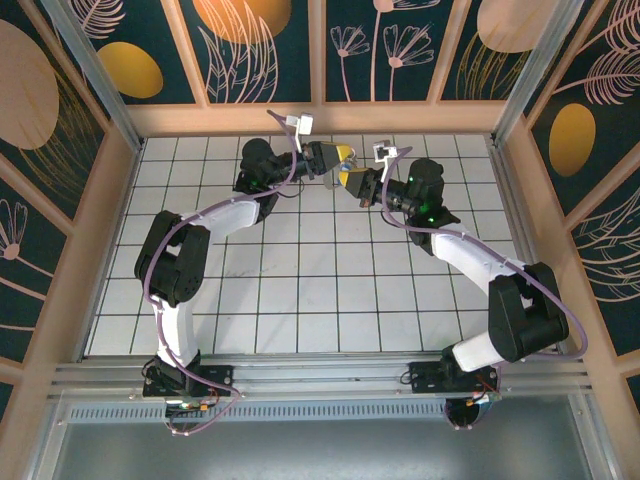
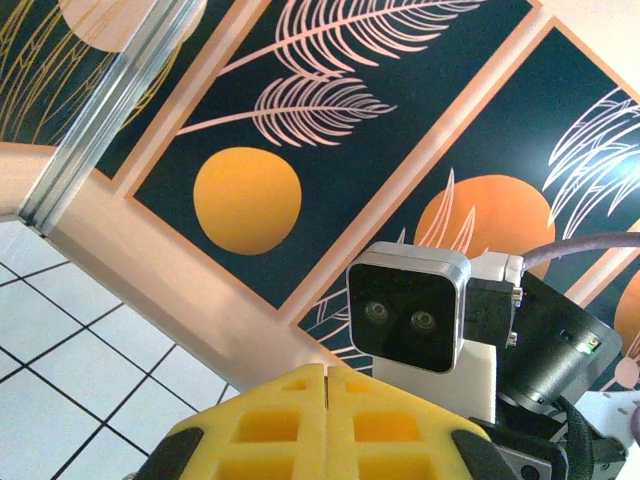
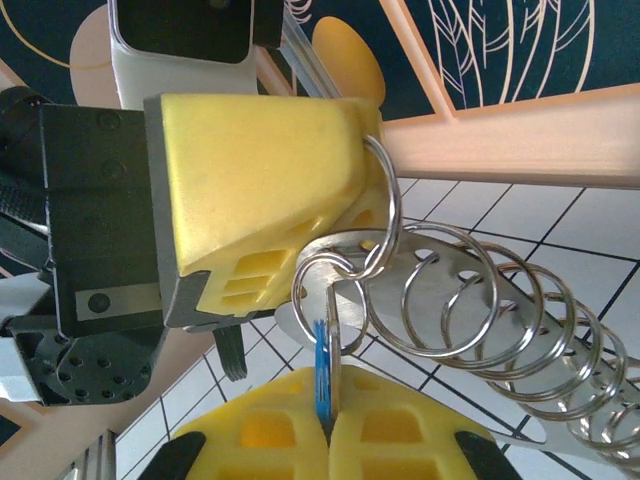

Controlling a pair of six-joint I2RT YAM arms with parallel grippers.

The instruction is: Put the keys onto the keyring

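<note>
Where your two arms reach toward the far middle of the table (image 1: 300, 300), they bend inward from their bases and meet nose to nose near the back wall (image 1: 400, 118). Your left arm (image 1: 225, 215) rises from its base, folds at the elbow and stretches rightward. Your right arm (image 1: 470, 255) mirrors it, folding near the right edge and stretching up and left. In the overhead view the left gripper (image 1: 338, 157) sits just above and left of the right gripper (image 1: 352, 184), and their yellow tips almost touch.

From your right wrist you see its own yellow fingers (image 3: 400, 430) pressed together on the key (image 3: 322, 375). The key's blue head stands on edge in the seam between them. Just above it, the left gripper's fingers (image 3: 260, 170) are closed. A silver ring of the keyring (image 3: 455, 315) curves out from their tip, so that gripper looks clamped on the ring. More silver rings trail off toward the lower right, above the tiles. A small ring loops just over the key's head, but you cannot tell whether the key is threaded onto it.

From your left wrist, the two yellow pads meet along a tight seam. The right arm's wrist camera (image 2: 408, 318) faces you just beyond them.
</note>
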